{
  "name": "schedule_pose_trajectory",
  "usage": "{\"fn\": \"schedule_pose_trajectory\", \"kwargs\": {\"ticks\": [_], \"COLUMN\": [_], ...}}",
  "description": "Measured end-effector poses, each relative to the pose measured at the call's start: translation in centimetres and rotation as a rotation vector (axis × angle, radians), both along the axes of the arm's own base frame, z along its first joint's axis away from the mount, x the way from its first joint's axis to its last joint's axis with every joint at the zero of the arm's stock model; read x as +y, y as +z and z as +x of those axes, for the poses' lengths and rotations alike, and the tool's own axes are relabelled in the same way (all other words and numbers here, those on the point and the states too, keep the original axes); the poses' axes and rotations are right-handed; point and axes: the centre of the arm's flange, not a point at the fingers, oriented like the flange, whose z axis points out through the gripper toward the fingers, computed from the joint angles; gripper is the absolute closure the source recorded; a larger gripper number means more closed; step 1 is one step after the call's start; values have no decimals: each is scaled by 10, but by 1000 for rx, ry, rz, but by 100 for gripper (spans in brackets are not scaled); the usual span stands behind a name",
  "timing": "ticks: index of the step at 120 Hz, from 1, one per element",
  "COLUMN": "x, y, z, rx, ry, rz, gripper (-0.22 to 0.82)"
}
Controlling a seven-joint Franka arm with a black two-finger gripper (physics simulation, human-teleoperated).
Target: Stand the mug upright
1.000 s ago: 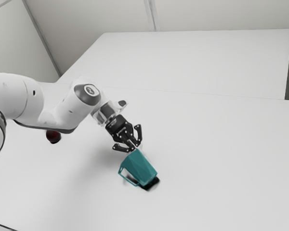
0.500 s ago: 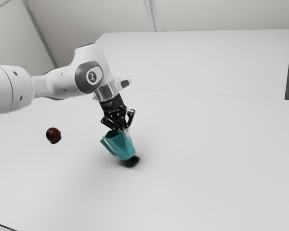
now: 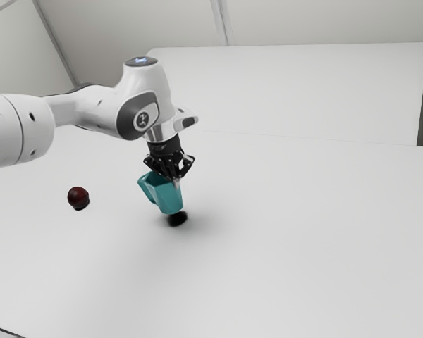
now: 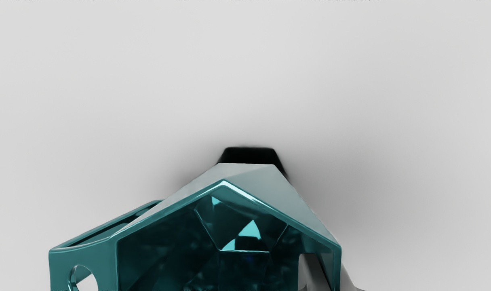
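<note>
One tabletop (image 3: 303,246): pale, broad, beneath everything
Arm (image 3: 92,109): white, reaching in from the exterior view's left
Claw (image 3: 175,180): nearly closed, pinching the wall of the mug (image 3: 166,196), one finger inside, one outside
Mug: teal, tilted, mouth upward, held just above the tabletop
Ball (image 3: 77,197): dark red, well apart from the mug

The white, seven-joint robot arm (image 3: 145,84) extends from the exterior view's left, bending downward at its wrist. The black two-finger gripper (image 3: 175,181) points down, slightly tilted. Its grey fingertips (image 4: 310,270) stand close together, separated by a narrow gap.
</note>
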Motion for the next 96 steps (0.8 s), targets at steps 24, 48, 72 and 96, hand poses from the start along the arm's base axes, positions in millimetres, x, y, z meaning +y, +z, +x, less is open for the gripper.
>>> {"fn": "schedule_pose_trajectory", "kwargs": {"ticks": [24,48,72,96], "x": [0,-1,-1,-1], "y": [-24,-46,-43,-16], "z": [3,7,8,6], "rx": [13,30,17,-23], "ry": [0,5,7,8], "rz": [7,8,7,5], "gripper": [78,78,55,22]}}
